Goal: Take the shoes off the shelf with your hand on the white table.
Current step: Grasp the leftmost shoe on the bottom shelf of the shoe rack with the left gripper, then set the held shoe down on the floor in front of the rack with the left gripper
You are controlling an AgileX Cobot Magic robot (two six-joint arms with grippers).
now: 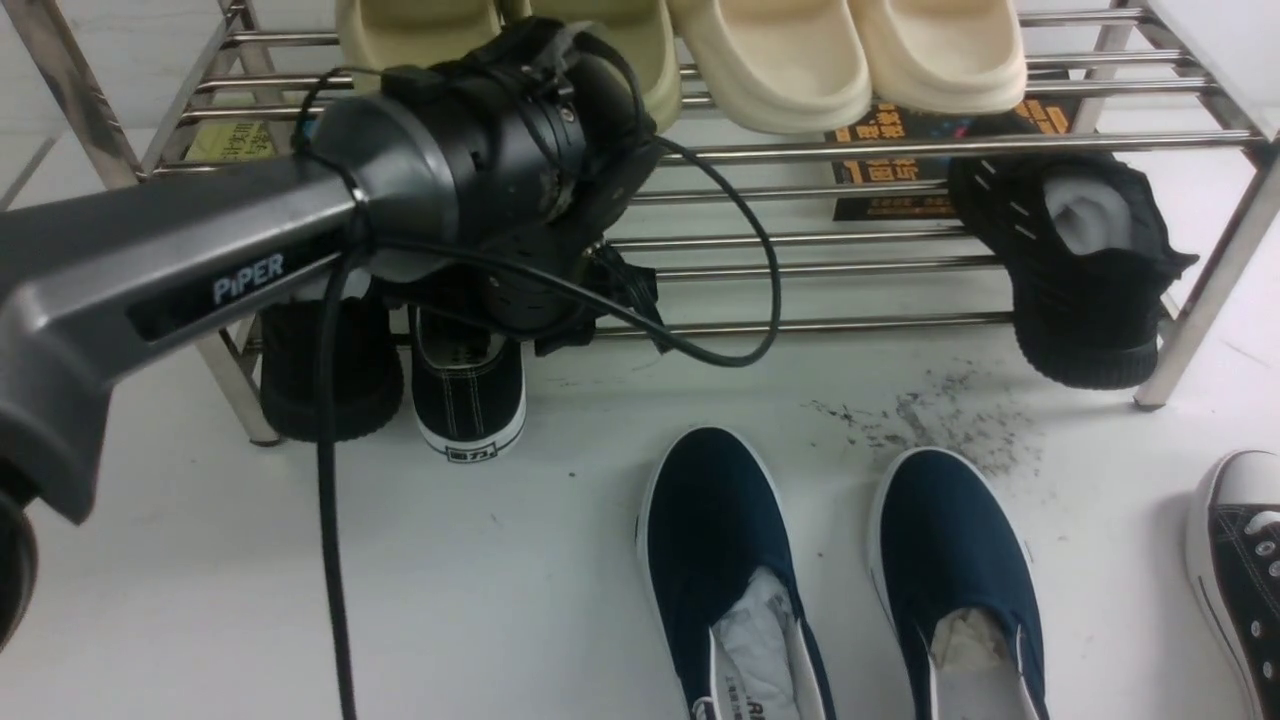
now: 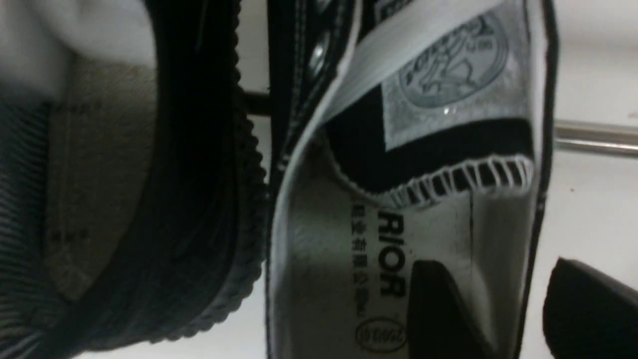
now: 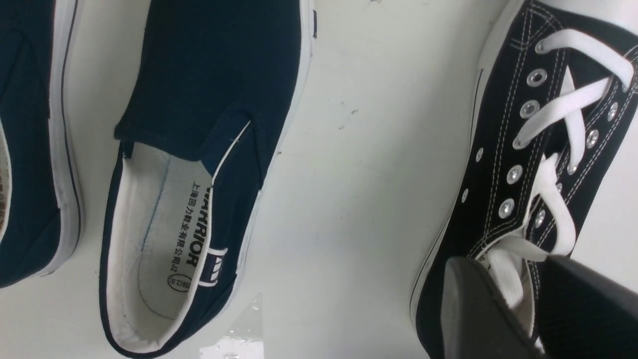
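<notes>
One black canvas sneaker (image 1: 468,400) sits heel-out on the lower tier of the chrome shelf (image 1: 800,325), at its left end. My left arm (image 1: 450,170) reaches down over it and hides the jaws in the front view. In the left wrist view my left gripper (image 2: 493,264) is open. One finger (image 2: 433,309) rests inside the sneaker (image 2: 349,249) and the other is outside its side wall. The second sneaker (image 1: 1240,560) lies on the white table (image 1: 500,560) at the far right. My right gripper (image 3: 503,262) hovers part open above the collar and laces of this sneaker (image 3: 503,164).
Two navy slip-ons (image 1: 715,540) (image 1: 950,560) lie on the table in front. A black knit shoe (image 1: 325,380) stands beside the shelf sneaker, another (image 1: 1085,280) at the shelf's right end. Cream slippers (image 1: 790,60) fill the upper tier. Dark scuff specks (image 1: 930,415) mark the table.
</notes>
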